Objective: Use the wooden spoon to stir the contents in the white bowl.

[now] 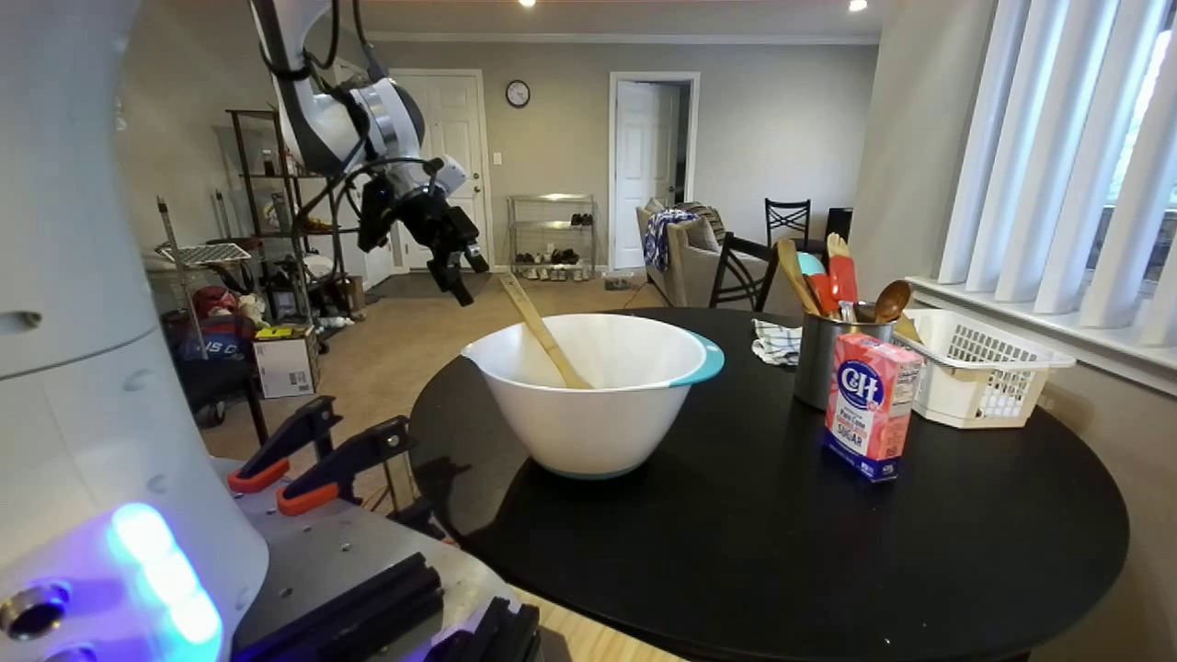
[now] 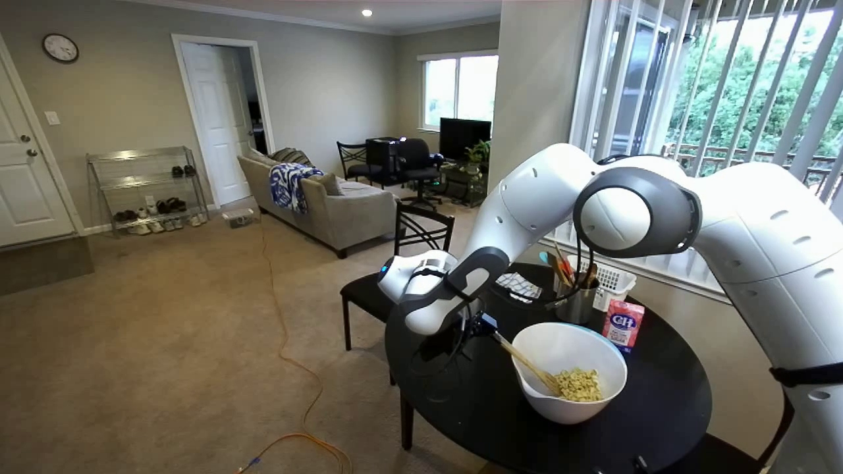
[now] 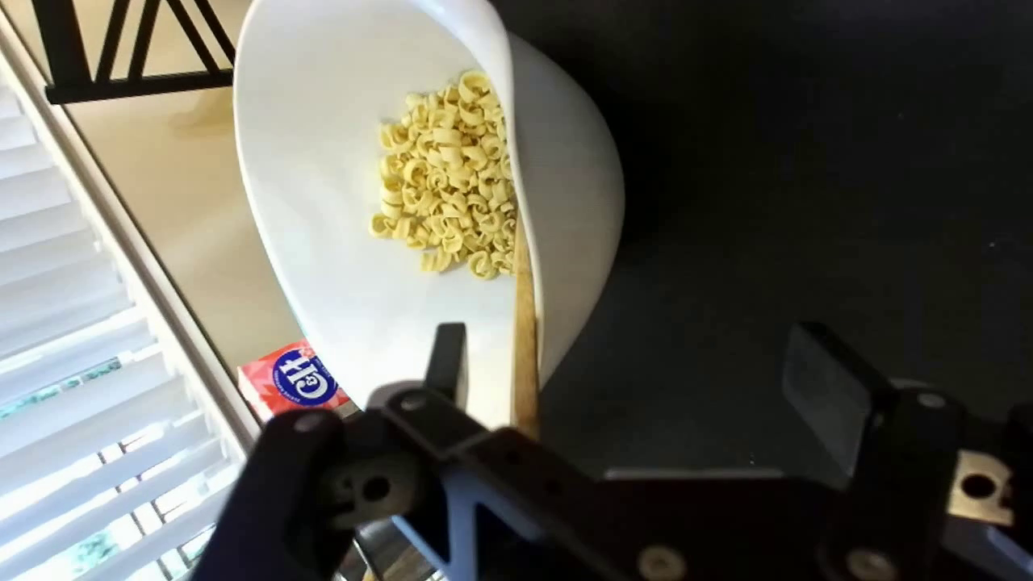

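In wrist view, gripper point(image 3: 633, 371) partly hides spoon point(image 3: 525, 347); bowl point(image 3: 571, 194), some pasta point(image 3: 446, 181).

A sugar box point(image 1: 872, 405) stands near a basket point(image 1: 965, 395).

The arm point(image 2: 632, 210) is bent; the gripper point(image 3: 633, 363) slants downward, its fingers point(image 3: 823, 395) wide apart

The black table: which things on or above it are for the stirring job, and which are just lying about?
For the job:
wooden spoon
white bowl
yellow pasta curls
gripper, open

Just lying about:
pink sugar box
metal utensil canister
white basket
folded cloth
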Action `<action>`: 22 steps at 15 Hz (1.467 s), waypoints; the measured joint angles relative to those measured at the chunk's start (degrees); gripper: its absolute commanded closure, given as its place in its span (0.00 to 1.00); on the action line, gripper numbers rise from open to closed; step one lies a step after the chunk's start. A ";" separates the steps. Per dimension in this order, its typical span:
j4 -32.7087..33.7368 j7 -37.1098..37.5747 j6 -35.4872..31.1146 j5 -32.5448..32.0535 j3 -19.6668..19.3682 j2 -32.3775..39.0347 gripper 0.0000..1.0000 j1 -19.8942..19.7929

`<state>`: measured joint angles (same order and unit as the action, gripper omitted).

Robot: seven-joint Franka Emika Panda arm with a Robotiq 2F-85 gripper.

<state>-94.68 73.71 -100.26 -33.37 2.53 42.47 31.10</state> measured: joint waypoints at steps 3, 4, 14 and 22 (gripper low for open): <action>1.77 0.00 0.86 0.37 0.65 1.17 0.00 0.62; 2.20 0.00 1.03 0.58 1.15 1.29 0.00 0.63; 2.69 0.35 1.30 0.72 0.77 1.73 0.00 0.61; 3.75 3.32 1.61 -1.25 -3.94 4.22 0.00 -0.01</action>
<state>-90.93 77.03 -98.65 -34.61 -1.41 46.68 31.09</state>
